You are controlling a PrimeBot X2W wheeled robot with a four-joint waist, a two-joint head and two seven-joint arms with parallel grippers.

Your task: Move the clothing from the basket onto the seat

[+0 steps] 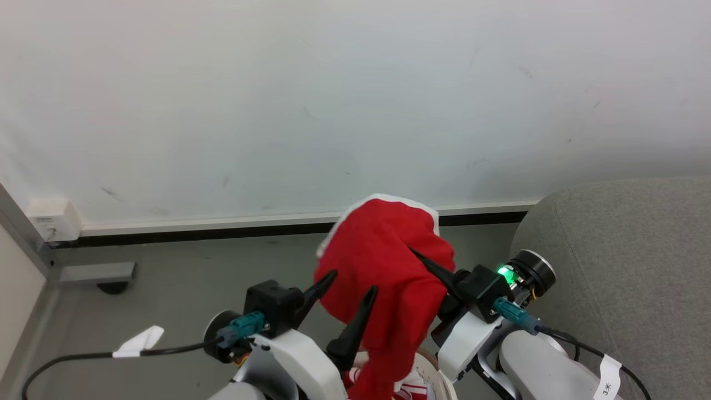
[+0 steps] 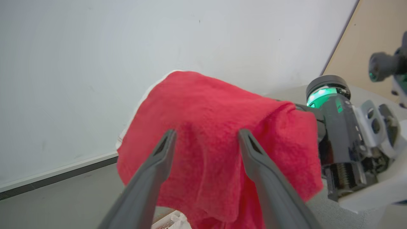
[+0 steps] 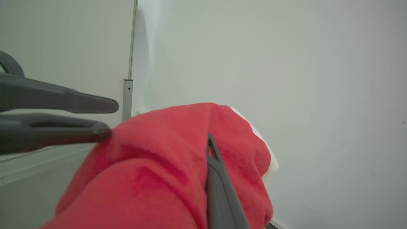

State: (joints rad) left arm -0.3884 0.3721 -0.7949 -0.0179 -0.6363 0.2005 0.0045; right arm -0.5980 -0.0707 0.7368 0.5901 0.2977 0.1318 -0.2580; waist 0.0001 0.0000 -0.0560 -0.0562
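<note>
Head view: right claw (image 1: 423, 260) clamps the clothing (image 1: 383, 250), left claw (image 1: 353, 281) gapes.

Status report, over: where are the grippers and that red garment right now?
Left gripper open, fingers by the red garment. Right gripper shut on it, held above basket. Seat at right, nothing seen in the way.

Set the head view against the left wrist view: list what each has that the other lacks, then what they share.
Head view adds: the wall socket box and the white tag on the cable. Left wrist view adds: a tan panel at upper right. Shared: the red garment hanging from the shut right gripper, the open left gripper beside it, and the white wall.
</note>
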